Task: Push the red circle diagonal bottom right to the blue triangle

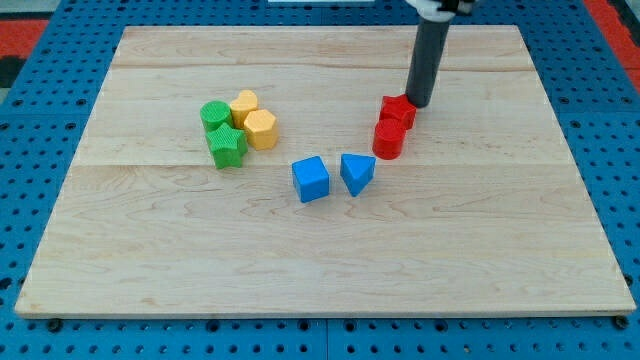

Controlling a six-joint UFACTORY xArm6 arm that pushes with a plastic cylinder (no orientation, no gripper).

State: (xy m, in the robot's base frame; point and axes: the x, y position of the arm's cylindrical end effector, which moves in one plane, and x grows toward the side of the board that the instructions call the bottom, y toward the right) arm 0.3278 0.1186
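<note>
Two red blocks sit together right of the board's centre. Red circle (388, 140): short glossy cylinder, round face up, the lower of the pair. It touches the red star-like block (397, 109) just above it (exact shape of that one hard to make out). Blue triangle (357, 172) lies just below and to the left of the red circle, near but apart. Blue cube (311, 179) sits beside the triangle, on its left, with a small gap.

My tip (417, 104) rests at the upper right edge of the red star-like block, seemingly touching it; the rod holds nothing.

Well to the left is a tight cluster: green cylinder (213, 115), green star (227, 145), and two yellow blocks (252, 120), all touching. Wooden board (500, 250) lies on a blue pegboard (620, 150).
</note>
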